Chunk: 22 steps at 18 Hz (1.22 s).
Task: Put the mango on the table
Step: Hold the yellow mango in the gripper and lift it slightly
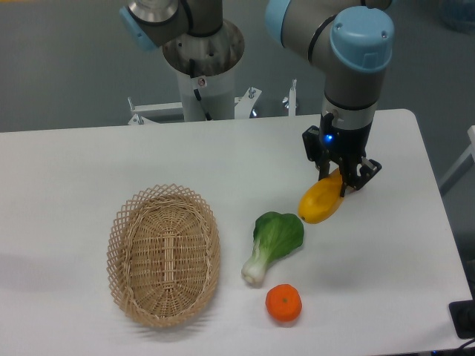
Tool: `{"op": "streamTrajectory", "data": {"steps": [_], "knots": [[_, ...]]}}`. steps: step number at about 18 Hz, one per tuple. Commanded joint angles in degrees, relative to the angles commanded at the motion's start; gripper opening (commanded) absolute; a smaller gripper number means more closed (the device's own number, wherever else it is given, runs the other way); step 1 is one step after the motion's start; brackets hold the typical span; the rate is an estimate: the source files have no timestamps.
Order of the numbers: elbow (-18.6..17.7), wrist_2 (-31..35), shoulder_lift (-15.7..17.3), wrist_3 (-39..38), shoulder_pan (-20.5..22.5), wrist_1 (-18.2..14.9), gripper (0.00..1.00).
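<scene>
Nearest the lens, at the front edge of the table [67, 163], I have the round tangerine [283, 303] sitting by itself. Sweeping from the left, I see the oval wicker basket [164, 255] with nothing in it, then the bok choy [273, 244] lying with its white stem toward me, the tangerine just in front of it, and then the mango [320, 202] to the right of the greens, apart from them.

My gripper [341, 178] is clamped on the mango's upper, far end; the dark fingers sit either side of it. The fruit hangs tilted, its fat lower end down and to the left, and I judge that end to be well above the tabletop.

To finish the placing well, I would ease down only until the low end bears weight, then part the fingers slowly. Because the mango is tilted and smooth, I expect it to tip or roll once freed, most likely toward the bok choy, so a low release matters. After that I would lift straight up, so a finger does not drag the fruit along.

My arm comes in from the upper right, with the blue-capped wrist joint above the tool and the gripper pointing almost straight down, canted slightly to the left.
</scene>
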Motion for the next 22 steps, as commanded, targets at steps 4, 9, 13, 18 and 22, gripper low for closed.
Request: {"op": "streamTrajectory", "data": {"steps": [4, 9, 13, 18, 22], "knots": [[-0.3, 0.0, 0.0, 0.0, 0.1, 0.1, 0.47], [-0.4, 0.3, -0.4, 0.0, -0.1, 0.4, 0.47], [-1.0, 0.3, -0.9, -0.1, -0.4, 1.5, 0.47], [-1.4, 0.3, -3.3, -0.9, -0.6, 5.4, 0.47], [-1.4, 0.5, -8.1, 0.4, -0.7, 11.1, 0.47]]}}
